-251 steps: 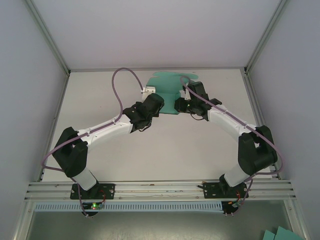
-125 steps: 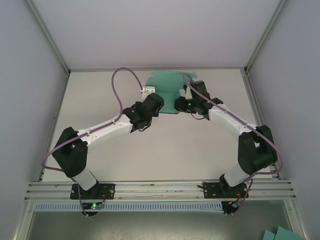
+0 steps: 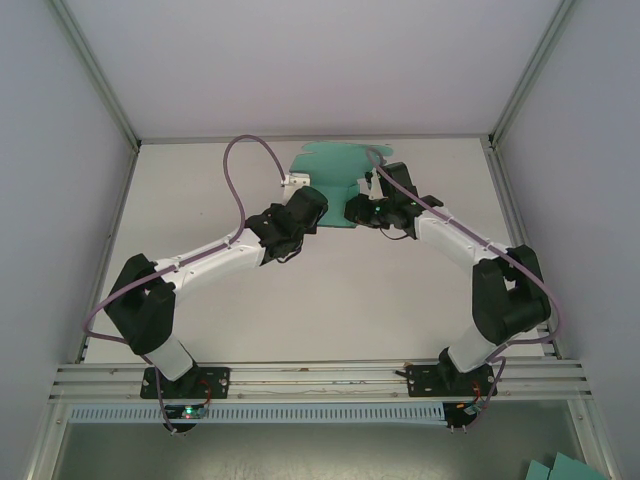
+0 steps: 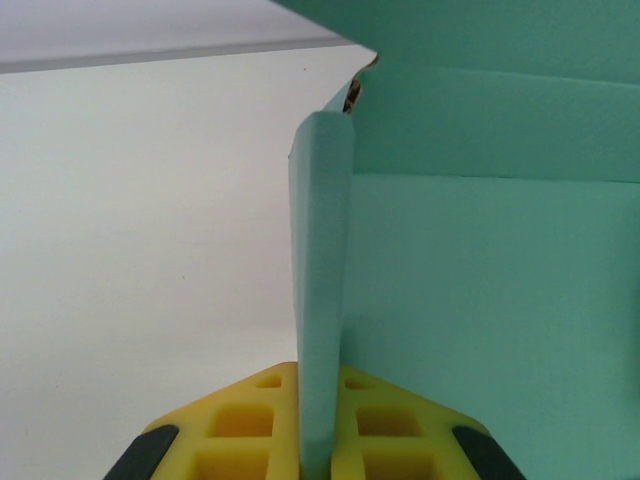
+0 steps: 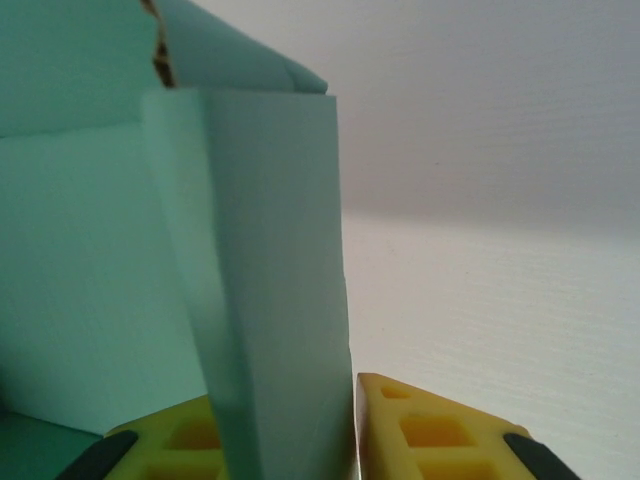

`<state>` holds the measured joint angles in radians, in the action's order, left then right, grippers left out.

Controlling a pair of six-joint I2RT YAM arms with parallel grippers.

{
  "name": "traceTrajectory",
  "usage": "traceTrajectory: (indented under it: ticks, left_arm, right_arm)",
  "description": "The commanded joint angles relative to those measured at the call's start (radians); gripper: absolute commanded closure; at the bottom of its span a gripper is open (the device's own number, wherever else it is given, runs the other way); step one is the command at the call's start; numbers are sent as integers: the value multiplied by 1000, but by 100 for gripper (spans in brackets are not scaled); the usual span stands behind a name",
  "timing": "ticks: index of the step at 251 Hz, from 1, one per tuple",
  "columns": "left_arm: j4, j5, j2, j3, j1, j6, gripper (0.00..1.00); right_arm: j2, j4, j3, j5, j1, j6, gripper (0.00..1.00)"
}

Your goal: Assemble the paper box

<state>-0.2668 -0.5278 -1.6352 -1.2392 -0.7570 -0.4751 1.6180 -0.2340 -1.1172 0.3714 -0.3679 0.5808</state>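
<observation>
The paper box (image 3: 335, 175) lies at the far middle of the white surface (image 3: 300, 290), between the two arms. It is a half-folded piece of teal card, its near part raised and its far part spread flat toward the back wall.

The left gripper (image 3: 316, 204) meets the card's near-left edge. In the left wrist view its yellow fingers (image 4: 250, 425) are pressed together on a thin upright flap of the paper box (image 4: 480, 320), which rises edge-on from between them, with a wide teal panel just to the right.

The right gripper (image 3: 357, 211) is at the card's near-right edge. In the right wrist view a tilted flap of the paper box (image 5: 270, 280) stands between the yellow fingers (image 5: 420, 425). The right-hand one sits just beside the card's edge, and the pair merely brackets the flap.

Compared with a second ago, the right arm has swung slightly inward, so its gripper now lies further left along the card's near edge and its elbow has followed. The far outline of the card looks much the same. The left arm and its grip have stayed put.

More teal card pieces (image 3: 555, 470) lie off the surface at the bottom right corner of the top view.
</observation>
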Motion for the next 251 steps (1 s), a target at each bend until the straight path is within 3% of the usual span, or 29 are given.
traceTrajectory:
  ticks: [1, 76, 251]
  left_arm:
    - [26, 11, 35, -9, 8, 8, 100]
    - [11, -18, 30, -6, 7, 18, 100]
    - [38, -38, 34, 59, 6, 10, 100]
  right_arm:
    - [22, 56, -5, 28, 18, 72, 75]
    - [-22, -8, -9, -89, 48, 70, 74]
    - [-78, 27, -4, 11, 86, 62, 62]
